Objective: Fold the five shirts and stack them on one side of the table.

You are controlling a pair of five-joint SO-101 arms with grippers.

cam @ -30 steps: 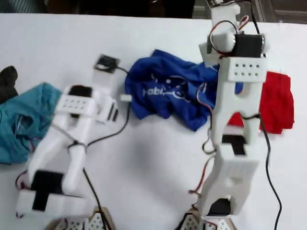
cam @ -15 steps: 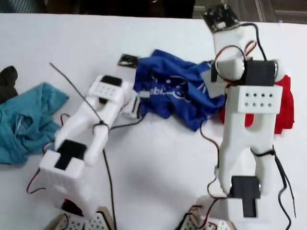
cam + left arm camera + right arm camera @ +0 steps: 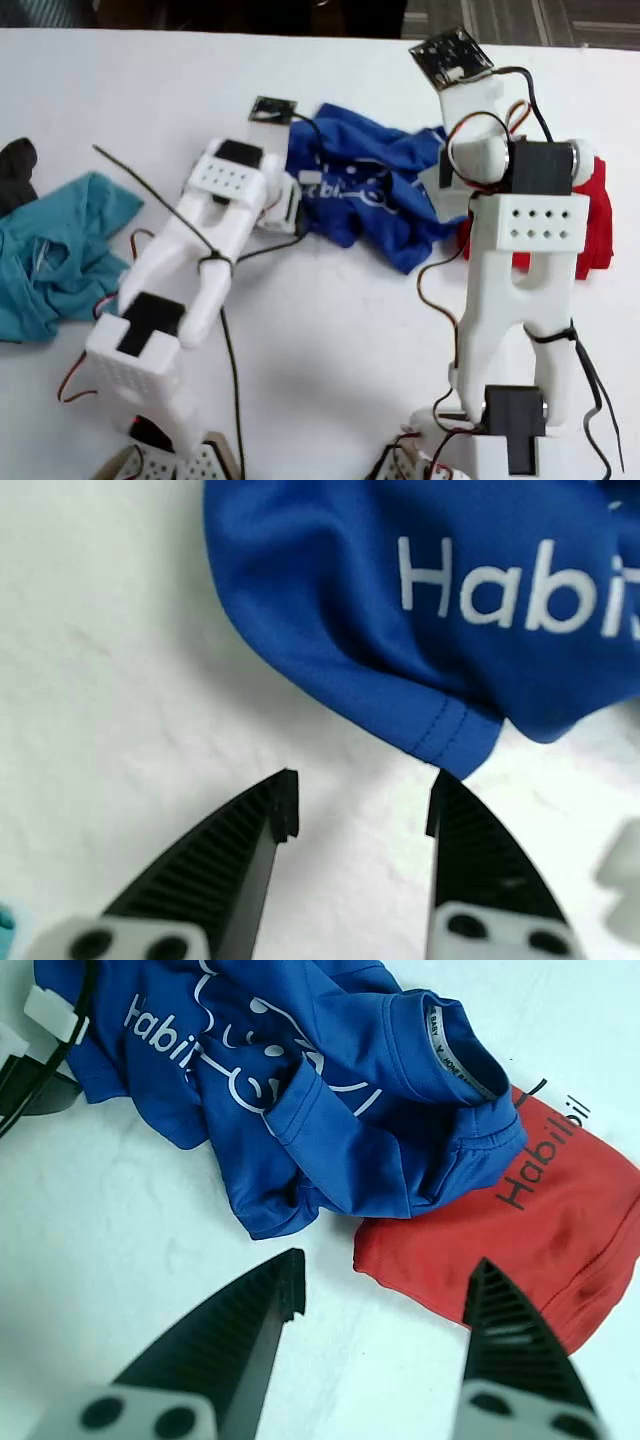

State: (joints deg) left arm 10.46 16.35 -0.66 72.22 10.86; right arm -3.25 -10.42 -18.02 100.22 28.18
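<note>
Hem of blue shirt (image 3: 400,630) at spread left tool (image 3: 363,785) | right tool (image 3: 390,1265) spread

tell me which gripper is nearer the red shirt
Right. The right gripper is open at the edge of the red shirt, beside the blue shirt. The left gripper, also open, is at the blue shirt's far hem, with that shirt between it and the red one.

Your blue shirt (image 3: 365,195) lies crumpled mid-tabletop (image 3: 330,330), white print up, its collar side touching the rumpled red shirt (image 3: 598,215). Well apart, you've got the teal shirt (image 3: 55,250) bunched at the left edge.
</note>
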